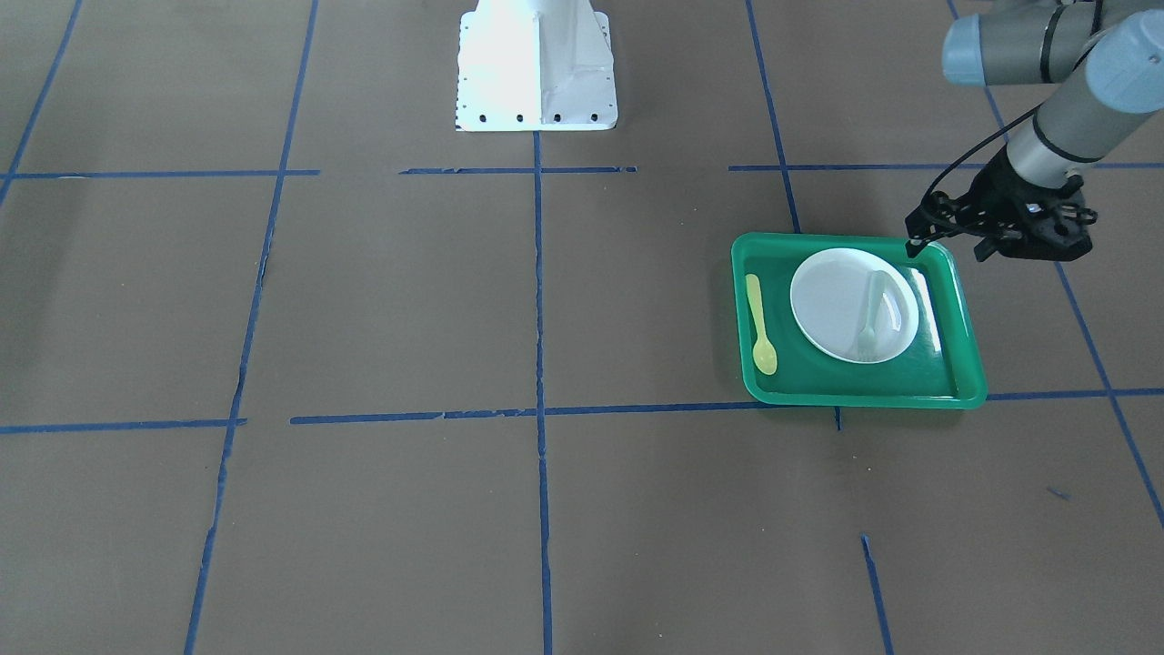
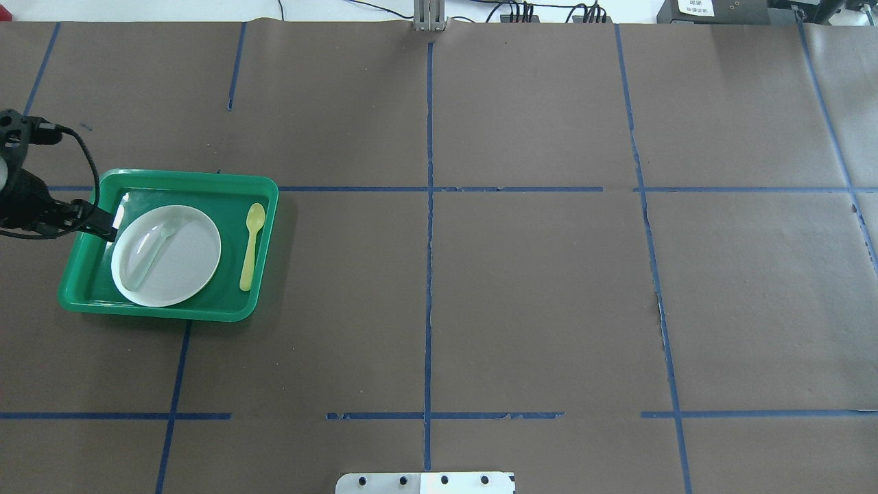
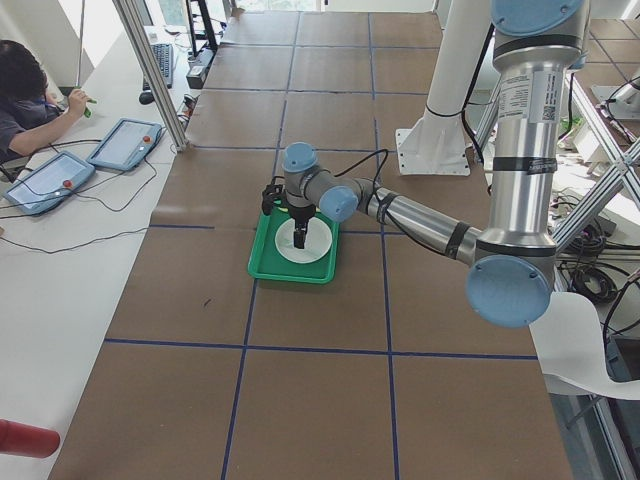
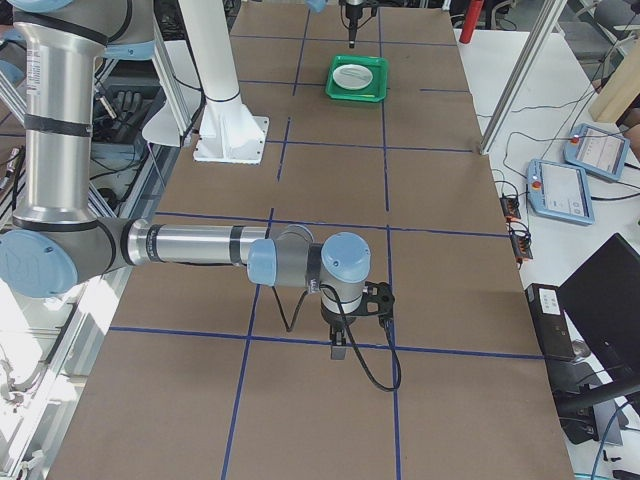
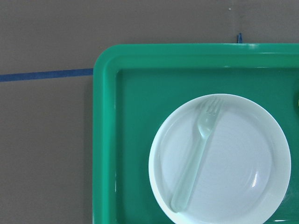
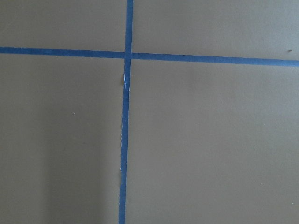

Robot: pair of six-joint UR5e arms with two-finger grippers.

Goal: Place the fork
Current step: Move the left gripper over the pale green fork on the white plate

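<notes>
1. White sticker on upright tube of left arm, well above left pincer: print was unreadable.
2. White label on black box, far across from that pincer: was unreadable.

Tray wall rings the fork's plate; spoon lies beside.

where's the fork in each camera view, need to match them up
Front-facing: fork on the white plate, right of centre.
Overhead: far left, on the plate's left half.
Exterior left: plate visible mid-picture; fork not discernible.
Exterior right: plate top centre; fork too small to tell.
Left wrist: lower right, lying diagonally.
Right wrist: not in it.
Shared landmark: the green tray.
</notes>
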